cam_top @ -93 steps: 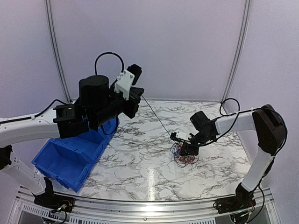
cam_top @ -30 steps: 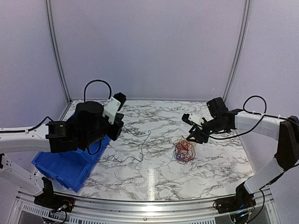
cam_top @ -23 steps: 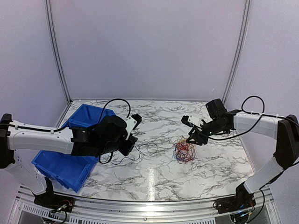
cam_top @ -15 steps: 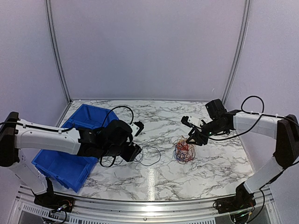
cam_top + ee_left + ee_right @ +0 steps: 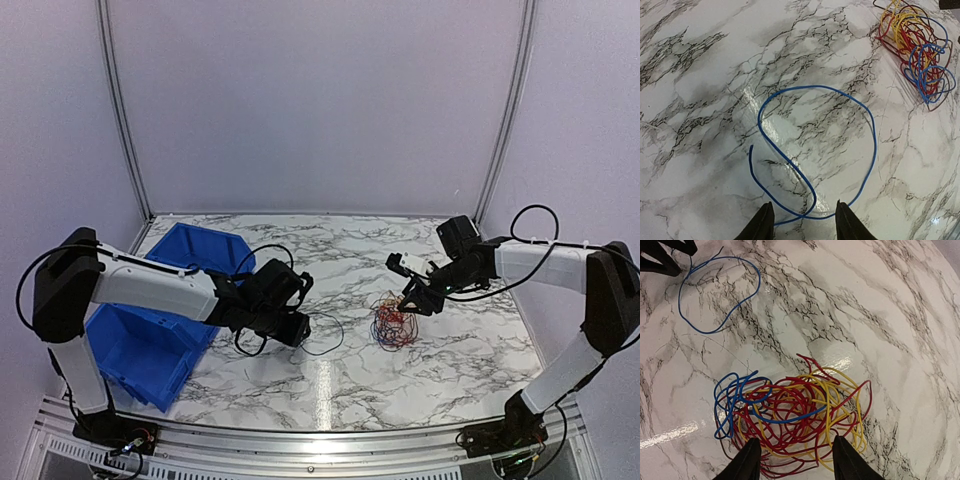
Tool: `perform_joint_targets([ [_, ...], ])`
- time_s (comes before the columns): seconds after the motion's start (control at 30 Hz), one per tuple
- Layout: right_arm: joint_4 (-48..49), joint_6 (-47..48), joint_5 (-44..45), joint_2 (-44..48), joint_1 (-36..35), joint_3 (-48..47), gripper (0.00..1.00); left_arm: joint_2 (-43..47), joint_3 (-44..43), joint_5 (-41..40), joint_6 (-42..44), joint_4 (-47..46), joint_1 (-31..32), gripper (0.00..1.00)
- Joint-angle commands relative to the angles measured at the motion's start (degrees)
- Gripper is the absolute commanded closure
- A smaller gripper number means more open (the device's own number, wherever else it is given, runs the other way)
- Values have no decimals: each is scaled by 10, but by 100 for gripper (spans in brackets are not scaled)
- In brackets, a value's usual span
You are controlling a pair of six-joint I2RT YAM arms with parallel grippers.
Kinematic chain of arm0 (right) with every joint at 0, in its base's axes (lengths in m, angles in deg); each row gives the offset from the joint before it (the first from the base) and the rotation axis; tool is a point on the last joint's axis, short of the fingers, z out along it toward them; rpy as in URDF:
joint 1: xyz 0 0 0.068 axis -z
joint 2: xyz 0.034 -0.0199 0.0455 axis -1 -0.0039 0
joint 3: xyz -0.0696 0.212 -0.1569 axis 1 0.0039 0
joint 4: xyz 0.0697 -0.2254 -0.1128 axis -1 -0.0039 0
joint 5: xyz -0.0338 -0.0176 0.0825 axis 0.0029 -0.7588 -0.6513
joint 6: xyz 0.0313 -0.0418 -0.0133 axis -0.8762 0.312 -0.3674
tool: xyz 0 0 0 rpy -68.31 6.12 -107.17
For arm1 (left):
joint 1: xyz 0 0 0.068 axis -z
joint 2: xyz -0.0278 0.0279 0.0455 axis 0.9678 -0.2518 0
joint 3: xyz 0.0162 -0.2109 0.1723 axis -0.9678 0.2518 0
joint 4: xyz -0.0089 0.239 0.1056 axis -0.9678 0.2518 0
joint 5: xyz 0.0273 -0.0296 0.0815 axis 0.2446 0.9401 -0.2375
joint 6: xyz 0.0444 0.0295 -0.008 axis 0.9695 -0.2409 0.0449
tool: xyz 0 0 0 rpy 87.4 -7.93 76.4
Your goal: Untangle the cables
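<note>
A tangle of thin red, yellow and blue cables (image 5: 394, 325) lies on the marble table; it also shows in the right wrist view (image 5: 790, 415) and at the top right of the left wrist view (image 5: 915, 47). One separate blue cable (image 5: 815, 155) lies in a loose loop left of the tangle, also seen in the top view (image 5: 322, 334) and the right wrist view (image 5: 720, 295). My left gripper (image 5: 802, 222) is open and empty, low over the loop's near crossing (image 5: 297, 328). My right gripper (image 5: 792, 460) is open and empty just above the tangle (image 5: 411, 303).
A blue plastic bin (image 5: 150, 320) stands at the table's left, under the left arm. The marble table (image 5: 330, 390) has a metal rail along its near edge. White walls close the back and sides.
The left arm came down from high up to the table, laying the single blue cable in a loop left of the tangle and letting it go. The right gripper lifted slightly off the tangle.
</note>
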Motion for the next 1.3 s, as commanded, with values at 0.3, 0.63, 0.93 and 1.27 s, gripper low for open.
perform_joint_targets([
  [0.3,-4,10,-6,-5,-1,1,50,-81,-105,38,-22,66,-35,73],
  [0.63,-7,13,-6,-7,-2,1,50,-80,-132,44,-18,104,-38,94],
  [0.93,-7,15,-4,-8,-2,1,51,-61,-166,51,-7,120,-42,100],
  [1.27,-7,17,-1,-10,-4,1,51,64,-224,-51,52,187,-82,100],
])
